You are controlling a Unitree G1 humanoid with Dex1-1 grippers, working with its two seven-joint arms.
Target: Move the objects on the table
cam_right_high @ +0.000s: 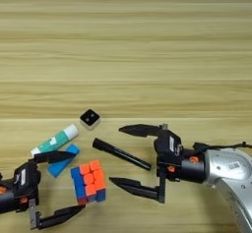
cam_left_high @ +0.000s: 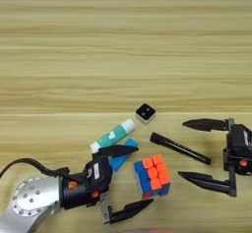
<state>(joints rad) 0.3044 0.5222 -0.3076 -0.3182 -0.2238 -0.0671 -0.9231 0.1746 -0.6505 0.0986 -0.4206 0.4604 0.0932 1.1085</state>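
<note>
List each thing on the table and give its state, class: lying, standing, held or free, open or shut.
Glue stick: lying flat, capped, free.
Blue block: flat, partly under the left hand's upper finger.
Puzzle cube: resting on the table, scrambled, free.
Marker pen: lying, capped, free.
Black cube: resting, free.
Left hand: open, empty.
Right hand: open, empty.

Lighting: bright, even, diffuse; faint soft shadows beneath objects; table [cam_left_high: 126, 45] without glare; slight overall softness.

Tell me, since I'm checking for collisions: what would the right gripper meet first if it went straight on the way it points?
Probably not the black marker pen, lying well below the open fingers of the right gripper, which would likely pass over it; what it would meet beyond that is unclear.
</note>
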